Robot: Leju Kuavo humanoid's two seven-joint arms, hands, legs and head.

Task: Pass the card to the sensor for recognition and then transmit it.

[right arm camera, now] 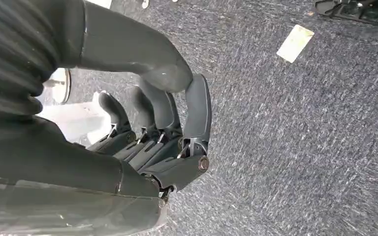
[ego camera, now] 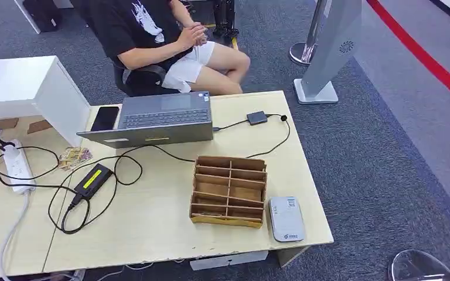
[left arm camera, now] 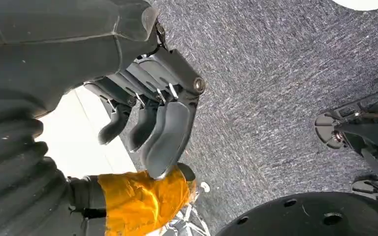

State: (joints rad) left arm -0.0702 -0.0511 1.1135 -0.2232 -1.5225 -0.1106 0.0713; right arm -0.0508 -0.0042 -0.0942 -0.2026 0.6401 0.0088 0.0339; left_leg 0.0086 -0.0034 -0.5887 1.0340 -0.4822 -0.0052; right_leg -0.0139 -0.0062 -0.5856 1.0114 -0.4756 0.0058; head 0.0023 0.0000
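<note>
Cardboard organizer and white sensor sit by the table's front right corner, nearer the right hand, both hands hanging empty, fingers loosely curled, left hand too.

A pale wooden surface stands on speckled blue-grey carpet. Beyond its far edge a person sits on a dark chair. A white cabinet stands by the far left corner. Past the far right corner rises a grey stand, with a red line crossing the floor.
</note>
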